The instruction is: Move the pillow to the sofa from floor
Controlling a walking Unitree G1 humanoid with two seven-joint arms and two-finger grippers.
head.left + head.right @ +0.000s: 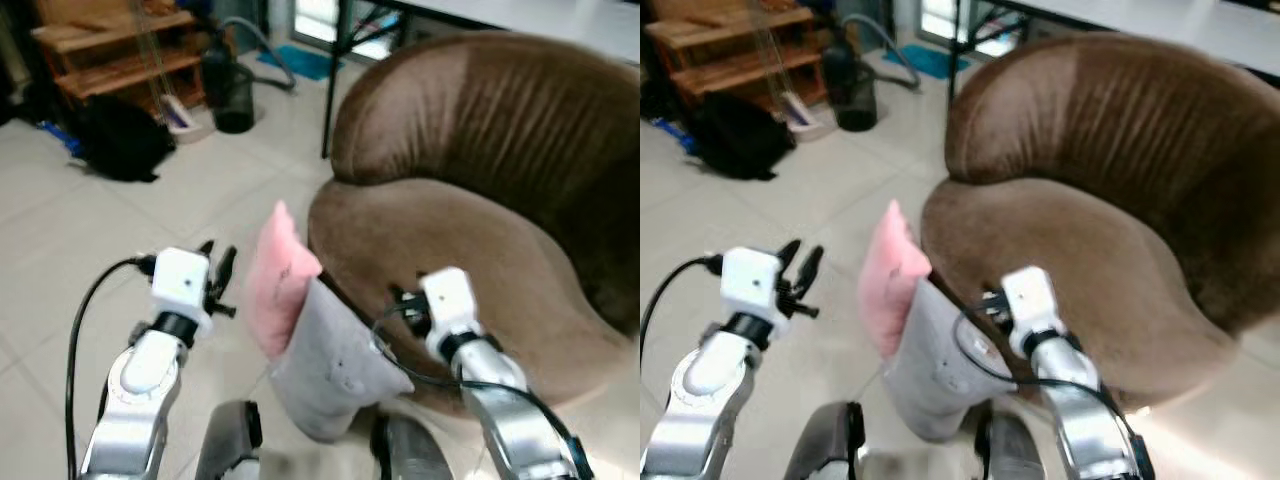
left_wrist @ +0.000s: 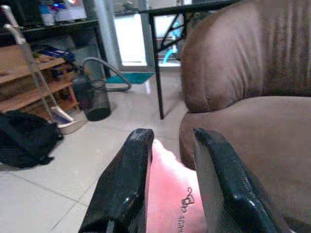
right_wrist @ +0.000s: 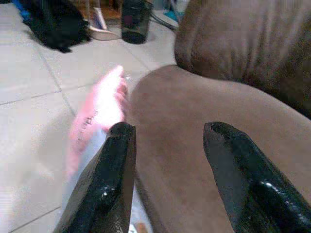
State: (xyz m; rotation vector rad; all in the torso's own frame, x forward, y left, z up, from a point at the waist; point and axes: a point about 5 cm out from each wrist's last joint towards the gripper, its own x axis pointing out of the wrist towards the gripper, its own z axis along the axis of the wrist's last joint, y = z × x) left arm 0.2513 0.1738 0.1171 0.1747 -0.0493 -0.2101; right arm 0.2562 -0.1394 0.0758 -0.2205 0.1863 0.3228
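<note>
Two pillows, one pink and one grey, stand on edge on the floor (image 1: 80,240), leaning against the front of the brown sofa (image 1: 470,250). Not on the seat yet.

Left gripper (image 1: 218,272) hovers just left of the pink pillow's top, fingers (image 2: 124,189) parted, nothing held. Right gripper (image 3: 167,170) sits over the sofa's front edge on the pillows' other side, fingers spread wide, empty.

Step in hand looks like the pinch: bring both grippers in from opposite sides at the upper half, squeeze the soft fill, lift clear of the seat lip, then carry forward over the cushion. Gripping too near the corner probably lets it fold and slip.

Hard to tell: pillows' base is hidden behind the robot's body, right fingertips are barely readable in the head views, and the print on the fabric is too blurred to read.
</note>
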